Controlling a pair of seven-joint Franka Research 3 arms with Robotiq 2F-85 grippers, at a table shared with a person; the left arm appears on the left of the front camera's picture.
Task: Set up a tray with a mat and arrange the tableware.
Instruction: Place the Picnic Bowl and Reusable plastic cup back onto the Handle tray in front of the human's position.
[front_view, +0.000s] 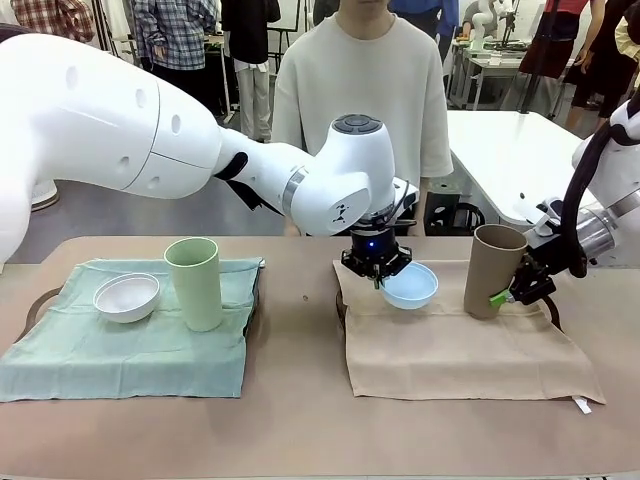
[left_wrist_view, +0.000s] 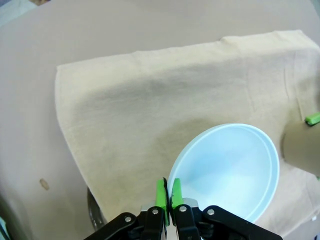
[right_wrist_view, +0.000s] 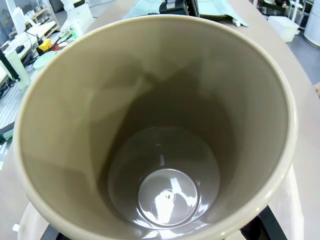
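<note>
My left gripper (front_view: 380, 272) reaches across the middle and is shut on the rim of the light blue bowl (front_view: 411, 285), holding it just above the beige mat (front_view: 460, 350). In the left wrist view its green pads (left_wrist_view: 161, 194) pinch the light blue bowl's (left_wrist_view: 230, 167) near rim. My right gripper (front_view: 505, 293) is shut on the lower side of the tan-brown cup (front_view: 493, 270), which leans slightly on the mat's right part. The right wrist view looks straight into the tan-brown cup (right_wrist_view: 160, 150). The white bowl (front_view: 126, 296) and pale green cup (front_view: 195, 283) stand on the green mat (front_view: 120, 350) at left.
Dark tray rims (front_view: 41, 300) peek out from under both mats. A person stands at the far side of the table behind the bowl. Bare tabletop (front_view: 300, 420) lies between the two mats and along the front edge.
</note>
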